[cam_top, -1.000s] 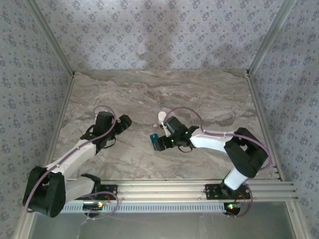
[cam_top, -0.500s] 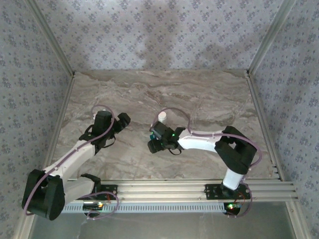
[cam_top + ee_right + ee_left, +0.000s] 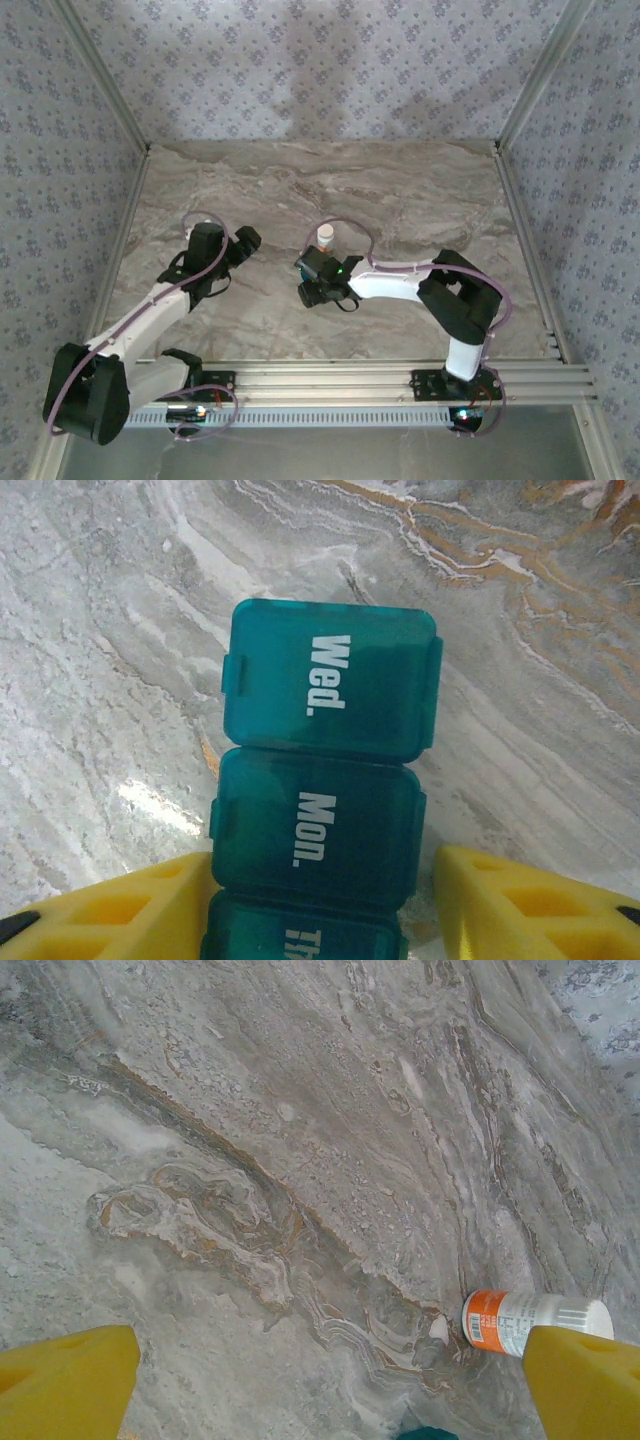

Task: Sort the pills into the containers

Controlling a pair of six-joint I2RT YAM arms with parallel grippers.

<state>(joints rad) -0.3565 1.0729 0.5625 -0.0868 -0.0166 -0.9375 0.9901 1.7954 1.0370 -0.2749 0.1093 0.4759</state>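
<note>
Containers [image 3: 320, 810]: teal strip of lidded compartments, flat on the counter [image 3: 430, 200], centre of the right wrist frame and running off its lower edge. Lids read "Wed." and "Mon."; a third label is cut off. Both fully visible lids are down.

Right end effector [image 3: 320, 872]: lower centre of the overhead frame, jaws straddling the strip at its near end. One finger [image 3: 150, 900] sits against the strip's side, while the other shows a thin gap. Whether it is clamped cannot be told.

Left end effector [image 3: 330, 1385]: jaws spread wide, nothing between them, above bare counter left of centre in the overhead frame.

Bottle [image 3: 530, 1322]: white with an orange band, lower right of the left wrist frame, near the strip, apart from both end effectors.

Progress, as a judgement: sorting has not begun. The pills are probably in the bottle. Outstanding steps are securing the strip, opening the lids, getting pills out and placing them by compartment.
</note>
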